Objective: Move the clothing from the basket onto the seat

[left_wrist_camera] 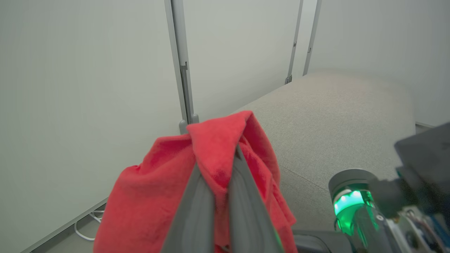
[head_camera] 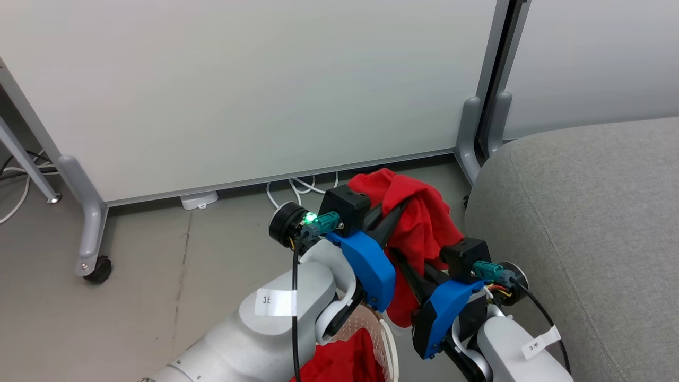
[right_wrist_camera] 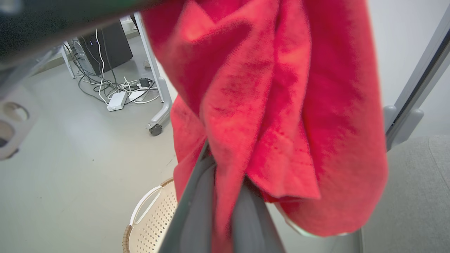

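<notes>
- The lifted red garment (head_camera: 419, 223) hangs bunched in the air just left of the grey sofa seat (head_camera: 573, 223), level with the seat's rounded corner. Whether the cloth touches the upholstery cannot be told.
- The left gripper (head_camera: 400, 209) is clamped on the garment's top fold. In the left wrist view its two fingers (left_wrist_camera: 197, 196) stand pressed together with red fabric pinched between them and draped over their tips, and the seat lies beyond.
- The right gripper (head_camera: 399, 255) is closed on the same garment lower down, on the side toward the seat. In the right wrist view a fold of cloth runs down between its fingers (right_wrist_camera: 249, 214).
- The laundry basket (head_camera: 391, 345) stands on the floor (head_camera: 175, 276) left of the seat, below both grippers. Its perforated wall and white handle show in the right wrist view.
- A second red garment (head_camera: 345, 361) lies inside the basket.
- A white partition panel (head_camera: 254, 90) stands behind, left of the seat, with cables (head_camera: 297, 185) under its lower edge.
</notes>
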Motion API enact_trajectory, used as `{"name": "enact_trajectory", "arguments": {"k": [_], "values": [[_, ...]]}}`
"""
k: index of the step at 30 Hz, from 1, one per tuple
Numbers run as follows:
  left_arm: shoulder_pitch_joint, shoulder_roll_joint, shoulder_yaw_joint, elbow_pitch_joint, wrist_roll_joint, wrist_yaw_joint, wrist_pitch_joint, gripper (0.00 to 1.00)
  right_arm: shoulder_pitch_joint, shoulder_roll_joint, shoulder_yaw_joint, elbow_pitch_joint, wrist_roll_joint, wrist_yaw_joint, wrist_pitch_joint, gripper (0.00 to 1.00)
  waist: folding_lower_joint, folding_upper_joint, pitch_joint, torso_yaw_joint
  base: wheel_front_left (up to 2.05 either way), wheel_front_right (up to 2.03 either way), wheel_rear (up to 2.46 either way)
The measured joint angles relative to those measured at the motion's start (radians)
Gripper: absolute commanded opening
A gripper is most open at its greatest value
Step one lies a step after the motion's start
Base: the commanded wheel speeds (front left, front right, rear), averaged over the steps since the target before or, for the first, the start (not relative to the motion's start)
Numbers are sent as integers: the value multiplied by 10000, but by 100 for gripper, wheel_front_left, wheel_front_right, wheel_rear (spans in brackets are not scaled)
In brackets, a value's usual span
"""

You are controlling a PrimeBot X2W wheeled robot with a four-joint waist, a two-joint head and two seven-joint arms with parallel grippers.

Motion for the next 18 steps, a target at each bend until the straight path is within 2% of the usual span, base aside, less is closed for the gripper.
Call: {"name": "enact_trajectory", "arguments": {"k": [17,18], "values": [[148,-2,98,182,-67,-15,0,0,92,0,-125,-6,-270,0,17,0,0,0,-98,-156,0,0,0],[157,-2,96,188,-102,-21,0,5,98,0,-136,-15,-272,0,19,0,0,0,-96,-157,0,0,0]]}}
